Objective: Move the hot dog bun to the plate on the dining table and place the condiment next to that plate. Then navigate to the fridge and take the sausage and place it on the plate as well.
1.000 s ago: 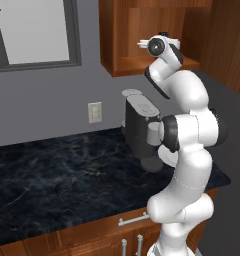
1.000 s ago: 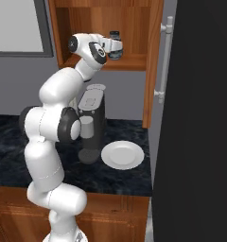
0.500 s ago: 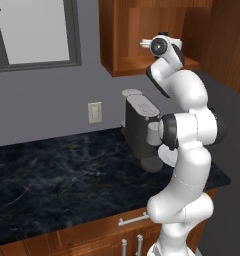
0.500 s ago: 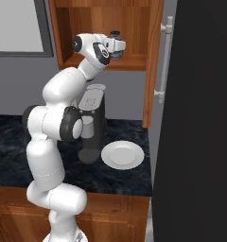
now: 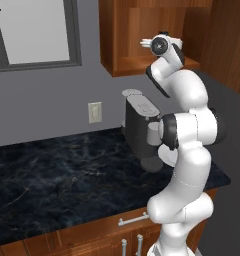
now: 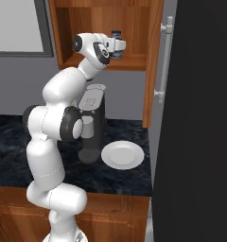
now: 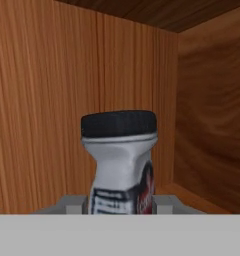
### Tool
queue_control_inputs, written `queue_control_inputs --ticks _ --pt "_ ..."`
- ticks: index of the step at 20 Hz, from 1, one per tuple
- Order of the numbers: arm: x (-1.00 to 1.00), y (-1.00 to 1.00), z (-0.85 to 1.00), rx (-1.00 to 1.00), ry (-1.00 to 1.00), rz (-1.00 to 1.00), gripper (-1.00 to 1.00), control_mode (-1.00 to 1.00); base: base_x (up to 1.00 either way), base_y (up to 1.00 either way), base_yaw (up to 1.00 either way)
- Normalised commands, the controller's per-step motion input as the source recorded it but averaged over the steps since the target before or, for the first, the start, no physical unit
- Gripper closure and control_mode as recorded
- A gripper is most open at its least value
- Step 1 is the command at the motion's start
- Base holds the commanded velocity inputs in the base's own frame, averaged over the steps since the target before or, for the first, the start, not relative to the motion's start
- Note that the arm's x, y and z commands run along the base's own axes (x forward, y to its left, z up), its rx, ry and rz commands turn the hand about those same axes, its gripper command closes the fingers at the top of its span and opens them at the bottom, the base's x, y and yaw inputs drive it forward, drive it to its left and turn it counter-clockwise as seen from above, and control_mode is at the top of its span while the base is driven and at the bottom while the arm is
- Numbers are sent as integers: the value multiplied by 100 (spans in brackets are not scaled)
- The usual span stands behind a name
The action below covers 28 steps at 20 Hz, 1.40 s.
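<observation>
Jaws newly narrowed against grey, black-capped condiment, inside smooth wooden cabinet.

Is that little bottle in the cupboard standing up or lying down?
Upright: the condiment stands with its black cap on top, inside the wooden cabinet.

Black-capped grey condiment upright inside wooden cabinet
</observation>
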Motion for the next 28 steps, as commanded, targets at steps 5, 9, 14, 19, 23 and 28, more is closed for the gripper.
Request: queue_control_inputs --ticks 5,9,14,19,23,28 --pt "-1 0 0 0 0 0 100 -100 0 0 0" --pt "-20 0 0 0 -3 0 100 -100 0 0 0" --pt "-38 0 -2 0 -9 -2 100 -100 0 0 0" --pt "-45 0 -7 0 -9 -1 100 -100 0 0 0" --pt "-64 0 -10 0 -12 0 100 -100 0 0 0" --pt "-81 1 -7 0 -15 0 100 -100 0 0 0"
